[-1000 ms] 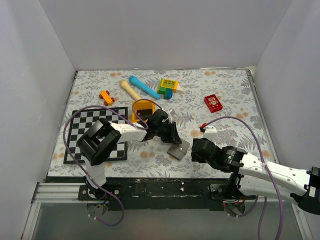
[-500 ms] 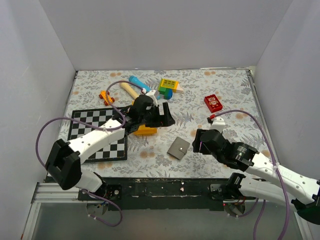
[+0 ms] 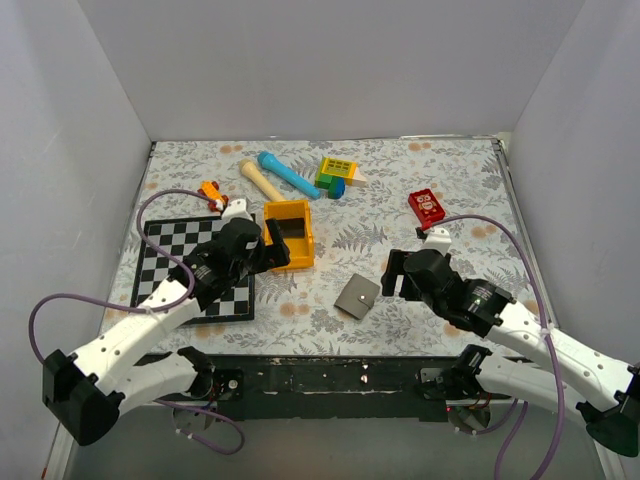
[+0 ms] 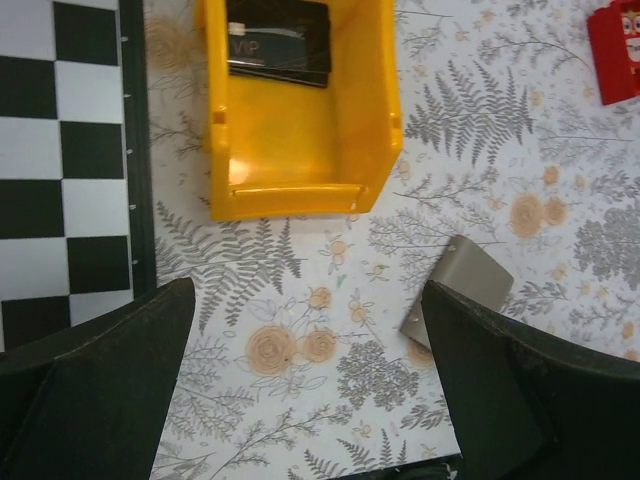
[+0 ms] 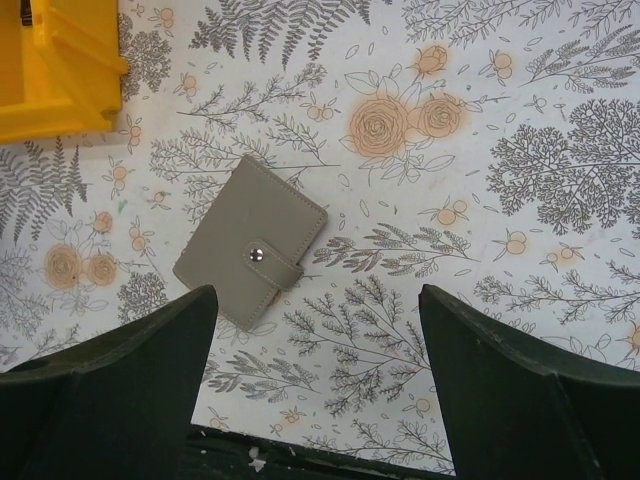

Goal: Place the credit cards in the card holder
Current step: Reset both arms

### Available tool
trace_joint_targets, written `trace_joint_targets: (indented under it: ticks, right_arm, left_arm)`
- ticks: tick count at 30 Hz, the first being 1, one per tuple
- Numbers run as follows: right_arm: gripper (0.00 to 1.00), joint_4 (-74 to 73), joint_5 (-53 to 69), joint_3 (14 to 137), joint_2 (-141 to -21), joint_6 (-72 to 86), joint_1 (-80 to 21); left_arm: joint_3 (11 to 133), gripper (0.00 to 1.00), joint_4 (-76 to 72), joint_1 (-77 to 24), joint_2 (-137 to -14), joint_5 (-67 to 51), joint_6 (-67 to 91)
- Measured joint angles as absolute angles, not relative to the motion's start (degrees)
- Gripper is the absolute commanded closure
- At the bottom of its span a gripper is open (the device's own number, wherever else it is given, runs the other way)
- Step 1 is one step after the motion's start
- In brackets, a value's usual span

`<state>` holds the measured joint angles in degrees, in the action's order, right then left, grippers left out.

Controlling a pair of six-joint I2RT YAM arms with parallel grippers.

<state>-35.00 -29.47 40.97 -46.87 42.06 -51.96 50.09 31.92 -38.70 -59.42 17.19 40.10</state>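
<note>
Plain white panel walls (image 3: pixel 330 60) enclose the counter (image 3: pixel 470 170) on its far, left and right edges. A pale cloth (image 5: pixel 560 130) printed with grey ferns and orange flowers covers it, evenly lit.

We see a floral table (image 3: pixel 460 170), chessboard (image 3: pixel 165 252) left, yellow tray (image 3: pixel 309 236) centre, wallet (image 3: pixel 357 296) near, red block (image 3: pixel 427 207) right, blue stick (image 3: pixel 289 175) far

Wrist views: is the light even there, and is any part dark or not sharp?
Left wrist view: even light; the black card in the orange tray is sharp, its VIP print readable; the claw fingers are dark, with little detail. Right wrist view: the grey wallet and its stud are sharp.
</note>
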Motion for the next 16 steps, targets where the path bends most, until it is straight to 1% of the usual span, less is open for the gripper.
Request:
trace_joint_targets:
  ticks: [8,16]
  right_arm:
    - [0.1,-33.95,-29.63,40.27,-46.48,40.66,-51.86]
    - [0.09,-33.91,-29.58,39.16,-45.63,40.14,-51.86]
  left_arm:
    - [46.39,0.02,35.03,-38.7,-52.82,22.09,42.61]
    - [45.23,0.02,35.27,-38.7,-49.15,23.38,43.51]
